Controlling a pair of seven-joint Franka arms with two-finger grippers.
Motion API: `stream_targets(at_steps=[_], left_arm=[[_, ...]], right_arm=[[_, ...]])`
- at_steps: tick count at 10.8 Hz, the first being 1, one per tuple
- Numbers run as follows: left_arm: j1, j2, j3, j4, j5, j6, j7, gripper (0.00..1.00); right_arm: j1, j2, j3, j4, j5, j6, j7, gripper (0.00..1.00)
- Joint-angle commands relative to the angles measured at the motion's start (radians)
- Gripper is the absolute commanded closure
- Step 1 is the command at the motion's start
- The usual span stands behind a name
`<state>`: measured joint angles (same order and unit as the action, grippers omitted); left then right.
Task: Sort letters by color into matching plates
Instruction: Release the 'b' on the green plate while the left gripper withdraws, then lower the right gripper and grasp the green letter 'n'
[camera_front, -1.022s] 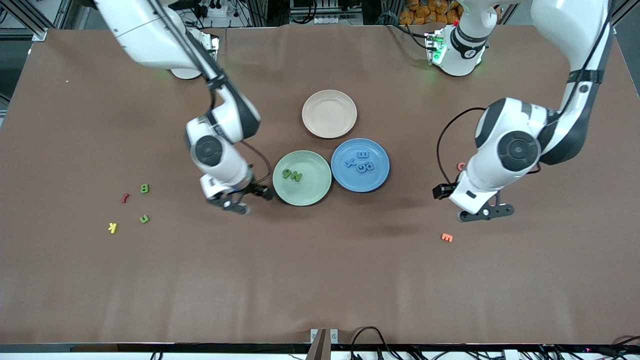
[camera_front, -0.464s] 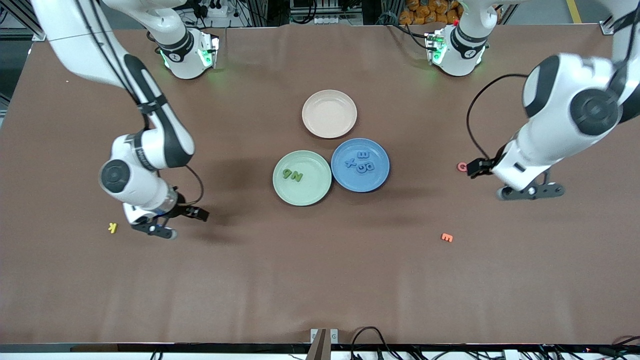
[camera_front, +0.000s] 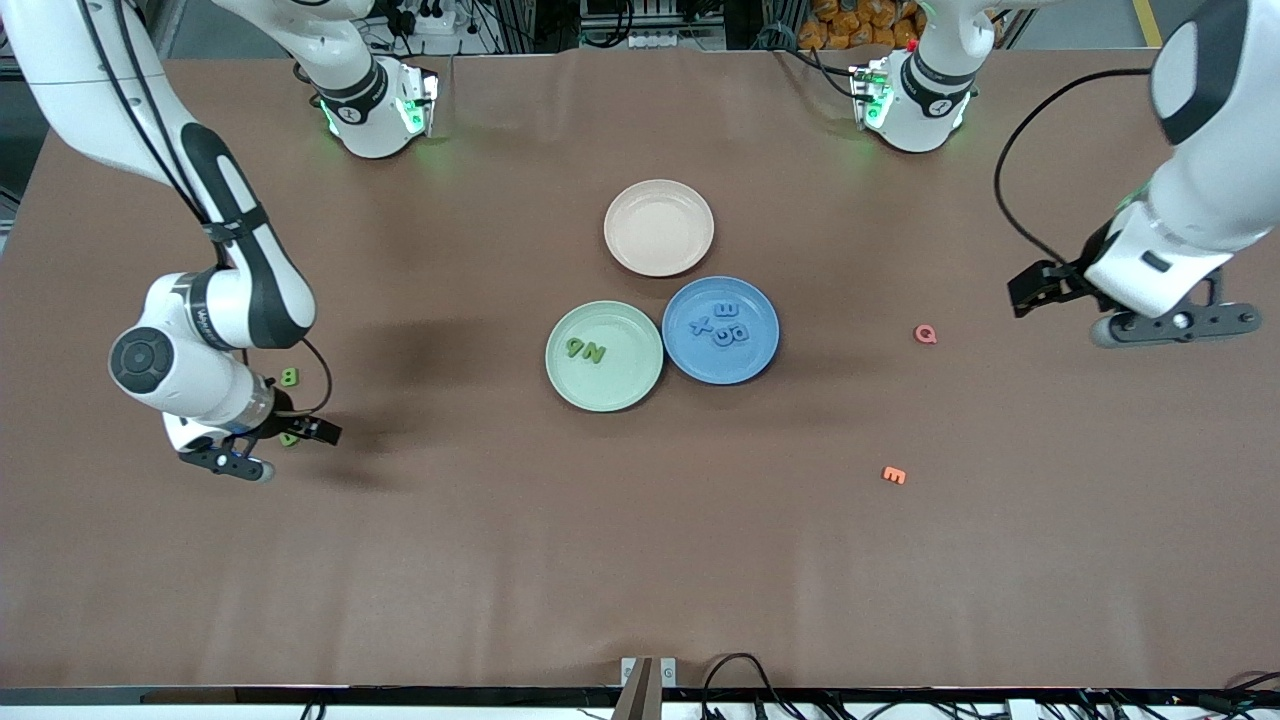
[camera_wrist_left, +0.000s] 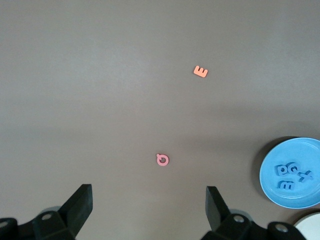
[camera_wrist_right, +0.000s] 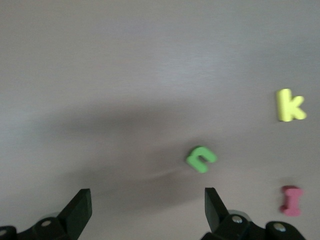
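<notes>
The mint green plate (camera_front: 604, 385) holds two green letters (camera_front: 585, 350). The blue plate (camera_front: 720, 362), which also shows in the left wrist view (camera_wrist_left: 280, 192), holds several blue letters (camera_front: 722, 325). A green letter B (camera_front: 289, 377) and a small green letter (camera_front: 290, 438) lie toward the right arm's end of the table. The small one also shows in the right wrist view (camera_wrist_right: 201, 159). My right gripper (camera_front: 228, 463) hangs open and empty over the table beside that small letter. My left gripper (camera_front: 1172, 324) is open and empty over the left arm's end.
A beige-pink plate (camera_front: 659, 228) sits farther from the camera than the other two plates. A pink Q (camera_front: 926, 334) and an orange E (camera_front: 894, 476) lie toward the left arm's end. A yellow k (camera_wrist_right: 290, 105) and a red I (camera_wrist_right: 291, 200) lie by the small green letter.
My right gripper has swung from beside the green plate to the loose letters at the right arm's end. My left gripper has pulled away toward the left arm's end, uncovering the pink Q.
</notes>
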<state>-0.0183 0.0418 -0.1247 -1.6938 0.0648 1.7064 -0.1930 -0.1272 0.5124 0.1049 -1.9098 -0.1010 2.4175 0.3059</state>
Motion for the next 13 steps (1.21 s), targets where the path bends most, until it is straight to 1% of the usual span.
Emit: stream_targets(at_steps=[1, 3, 6, 10, 12, 13], left_arm=[[-0.026, -0.022, 0.043, 0.057, -0.010, -0.054, 0.027, 0.00], [-0.017, -0.034, 0.043, 0.075, -0.011, -0.089, 0.110, 0.00], [-0.020, -0.072, 0.051, 0.094, -0.013, -0.111, 0.130, 0.00], [0.003, -0.068, 0.042, 0.097, -0.013, -0.111, 0.130, 0.00], [0.006, -0.060, 0.046, 0.095, -0.031, -0.102, 0.124, 0.00], [0.006, -0.044, 0.048, 0.095, -0.063, -0.090, 0.121, 0.00]], right_arm=[[-0.052, 0.011, 0.021, -0.012, -0.045, 0.017, -0.007, 0.00], [-0.083, 0.037, 0.027, -0.014, -0.078, 0.064, -0.007, 0.00], [-0.103, 0.060, 0.027, -0.011, -0.094, 0.094, -0.007, 0.00], [-0.111, 0.089, 0.032, -0.008, -0.097, 0.146, -0.007, 0.00], [-0.111, 0.100, 0.030, -0.011, -0.097, 0.170, -0.007, 0.00], [-0.111, 0.100, 0.032, -0.011, -0.097, 0.170, -0.007, 0.01]])
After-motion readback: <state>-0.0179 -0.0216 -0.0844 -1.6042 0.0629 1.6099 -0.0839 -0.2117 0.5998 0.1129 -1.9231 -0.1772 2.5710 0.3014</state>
